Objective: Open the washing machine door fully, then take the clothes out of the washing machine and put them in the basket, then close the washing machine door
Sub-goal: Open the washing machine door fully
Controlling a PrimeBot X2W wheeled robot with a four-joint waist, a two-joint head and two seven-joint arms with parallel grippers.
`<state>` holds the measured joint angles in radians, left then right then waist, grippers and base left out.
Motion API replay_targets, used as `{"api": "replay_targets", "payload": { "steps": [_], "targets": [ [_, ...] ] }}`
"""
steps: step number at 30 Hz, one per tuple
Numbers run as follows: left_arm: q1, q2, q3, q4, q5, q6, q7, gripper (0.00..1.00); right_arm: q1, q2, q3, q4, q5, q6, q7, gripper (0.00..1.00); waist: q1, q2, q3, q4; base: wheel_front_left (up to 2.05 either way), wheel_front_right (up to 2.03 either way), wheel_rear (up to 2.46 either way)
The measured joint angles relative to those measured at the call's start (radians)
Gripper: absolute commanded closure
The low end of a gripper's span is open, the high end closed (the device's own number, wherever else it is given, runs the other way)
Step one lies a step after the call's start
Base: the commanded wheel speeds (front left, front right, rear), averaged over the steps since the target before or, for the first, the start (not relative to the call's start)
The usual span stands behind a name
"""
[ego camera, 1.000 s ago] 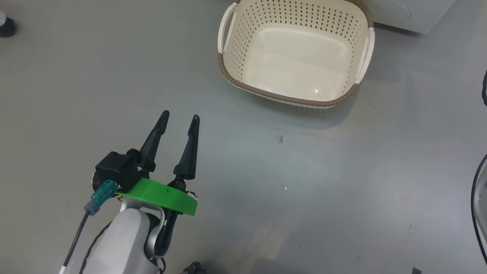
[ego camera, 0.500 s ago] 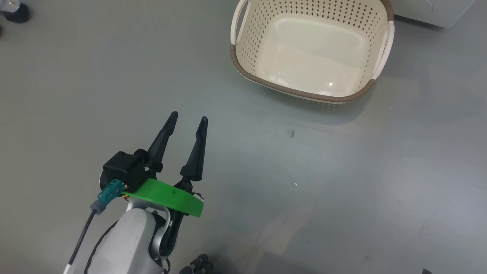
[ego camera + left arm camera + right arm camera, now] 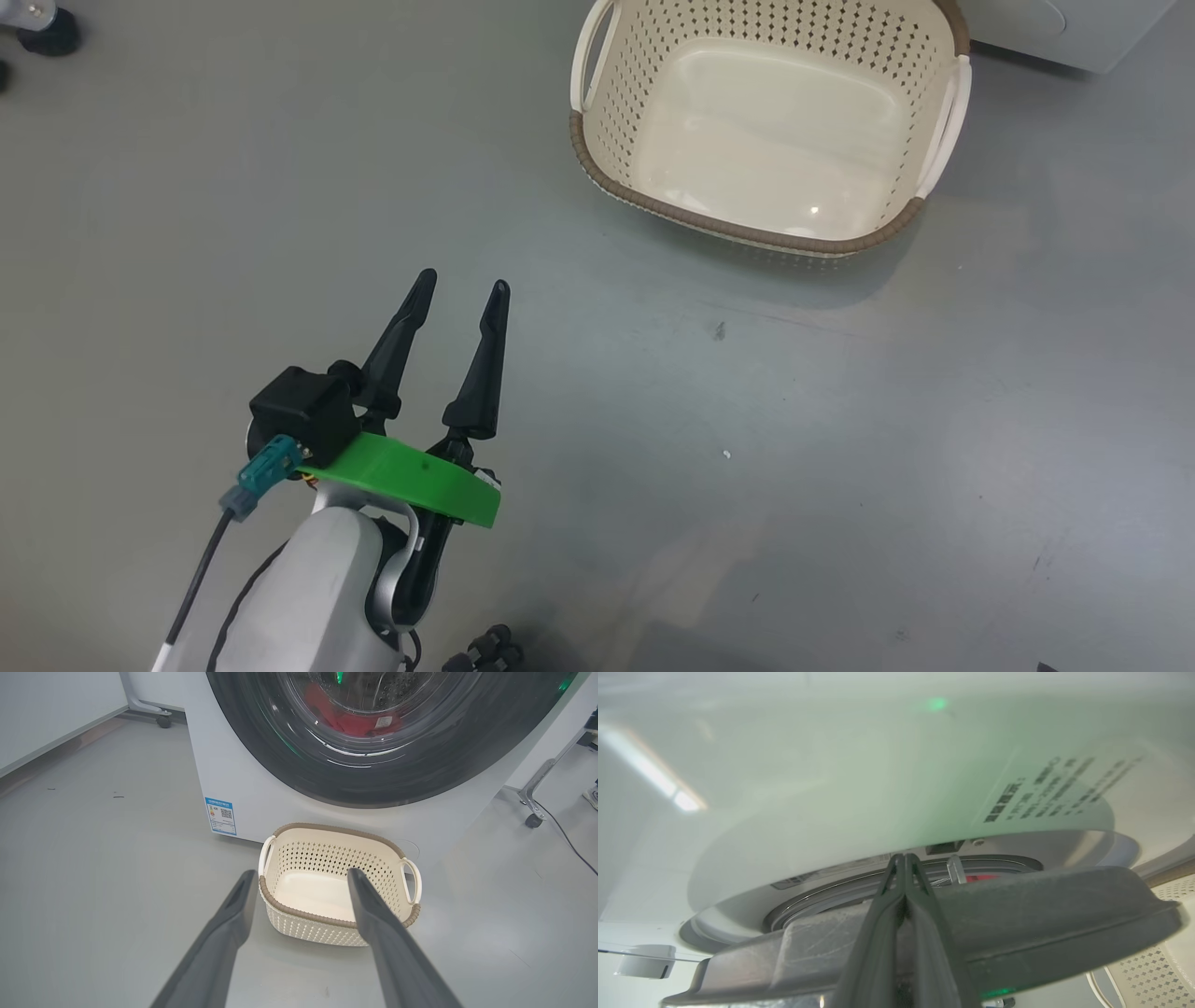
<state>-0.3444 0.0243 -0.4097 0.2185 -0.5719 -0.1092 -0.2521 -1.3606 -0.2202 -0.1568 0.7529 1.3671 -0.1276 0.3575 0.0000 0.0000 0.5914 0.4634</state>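
Observation:
The washing machine (image 3: 261,798) fills the top of the left wrist view, its black-rimmed door (image 3: 420,777) standing nearly against the front. Red clothes (image 3: 348,721) with a white tag show through the glass. The cream basket (image 3: 303,912) sits empty on the floor just before the machine, also at the head view's top as the basket (image 3: 728,229). My left gripper (image 3: 463,285) hovers open over the floor, short of the basket, holding nothing. My right gripper (image 3: 903,857) is shut, lying across the door's dark rim (image 3: 1041,914), tips at the gap where a bit of red clothes (image 3: 980,877) shows.
A blue label (image 3: 220,815) marks the machine's lower left front. Wheeled stand legs stand at the far left (image 3: 163,720) and right (image 3: 532,816) of the machine, with a cable on the floor. Bare grey floor (image 3: 840,467) spreads between me and the basket.
The head camera has shifted, so the basket sits further right in the picture and the door's edge has left it. Both grippers keep their states.

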Motion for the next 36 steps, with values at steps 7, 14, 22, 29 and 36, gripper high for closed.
{"api": "replay_targets", "payload": {
  "steps": [7,14,22,29,36],
  "targets": [
    [0.000,0.000,-0.001,0.001,-0.023,0.007,0.000,0.00,-0.002,-0.002,0.001,0.017,0.000,0.000,0.029,1.00,0.0000,0.0000,-0.006,-0.004,0.00,0.00,0.00],
    [-0.001,0.000,-0.001,0.011,-0.023,0.007,0.000,0.00,0.012,-0.004,0.015,0.034,0.001,0.000,0.060,1.00,0.0000,0.0000,-0.027,-0.009,0.00,0.00,0.00],
    [-0.001,0.000,0.006,0.026,-0.006,0.007,0.000,0.00,0.046,0.003,0.021,0.053,0.001,0.002,0.076,1.00,0.0000,0.0000,-0.058,-0.019,0.00,0.00,0.00],
    [-0.001,0.000,0.016,0.026,0.002,0.008,0.000,0.00,0.071,0.015,0.022,0.063,0.005,0.003,0.090,1.00,0.0000,0.0000,-0.078,-0.031,0.00,0.00,0.00],
    [-0.001,0.000,0.021,0.033,0.010,0.008,0.000,0.00,0.109,0.027,0.017,0.080,0.017,0.024,0.100,1.00,0.0000,0.0000,-0.107,-0.040,0.00,0.00,0.00]
  ]
}}
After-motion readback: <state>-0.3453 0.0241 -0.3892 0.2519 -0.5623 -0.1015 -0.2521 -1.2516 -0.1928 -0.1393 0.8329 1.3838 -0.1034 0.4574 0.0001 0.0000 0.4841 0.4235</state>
